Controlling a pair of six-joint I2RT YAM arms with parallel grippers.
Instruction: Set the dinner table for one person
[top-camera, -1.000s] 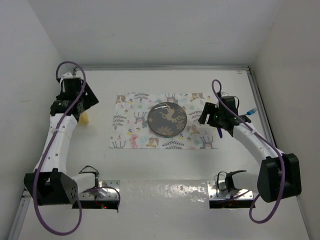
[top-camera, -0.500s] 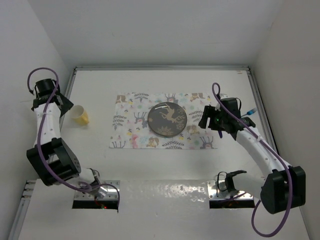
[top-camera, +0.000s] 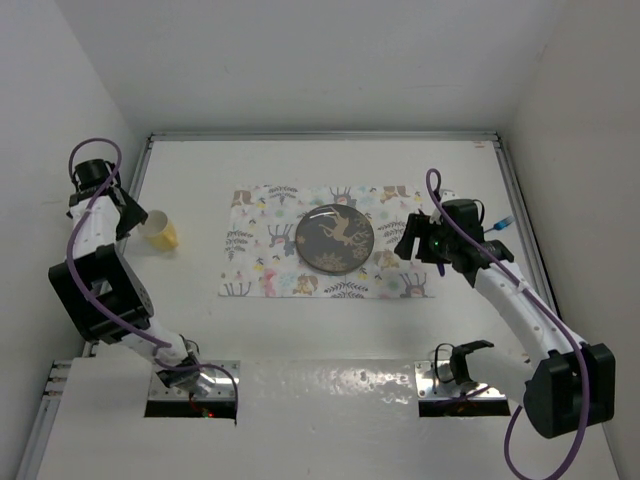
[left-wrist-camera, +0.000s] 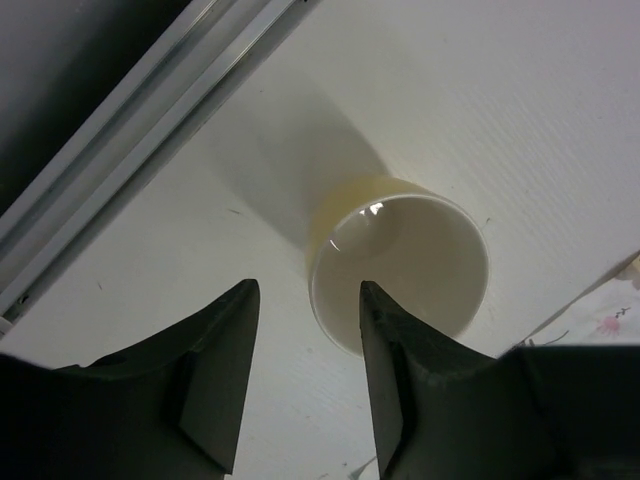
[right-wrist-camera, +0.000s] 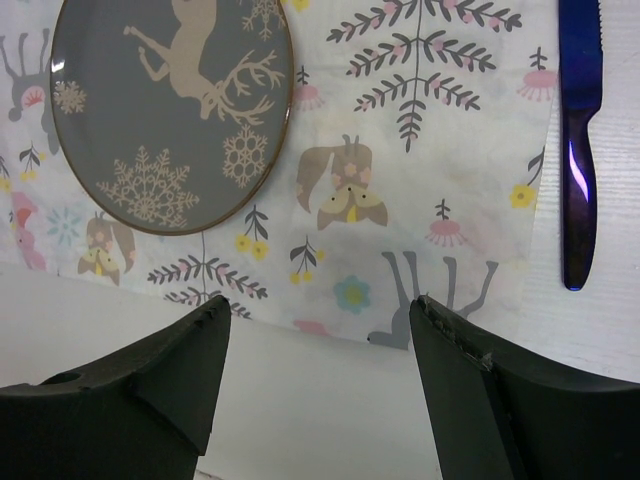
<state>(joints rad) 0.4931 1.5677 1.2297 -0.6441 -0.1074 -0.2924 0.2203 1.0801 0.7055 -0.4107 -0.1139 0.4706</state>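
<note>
By left rail (left-wrist-camera: 140, 125), cup (left-wrist-camera: 400, 270) seemingly untouched before parted left fingers (left-wrist-camera: 215, 380), right fingers (right-wrist-camera: 500, 400) wide

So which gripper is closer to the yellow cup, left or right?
Left. The left gripper is open right beside the yellow cup. The right gripper hangs over the placemat's edge, beyond the plate from the cup.

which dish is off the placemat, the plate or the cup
The yellow cup: it sits on the table itself, left of the placemat, while the dark deer plate lies on the placemat.
</note>
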